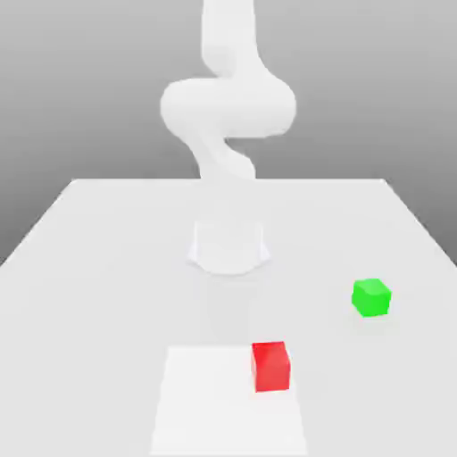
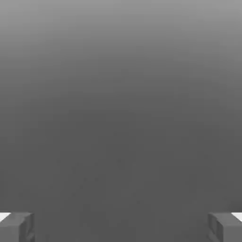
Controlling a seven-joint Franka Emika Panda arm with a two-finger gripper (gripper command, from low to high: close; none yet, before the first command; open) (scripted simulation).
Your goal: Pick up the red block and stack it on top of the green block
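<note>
Red block (image 1: 270, 368) is the pick: it sits on the table (image 1: 116, 294), well apart from my gripper (image 2: 121, 228) and likely well below it, at the pale square's (image 1: 223, 402) edge on the exterior view's right. Fingers wide, nothing between them. To do the reach well, I should keep them spread, get over the block, point straight down, turn to match two opposite faces, then lower with the block centred so neither finger clips its top. Close only once both pads sit beside it. Green block (image 1: 371, 298), also well apart from my gripper, needs no touching yet.
</note>
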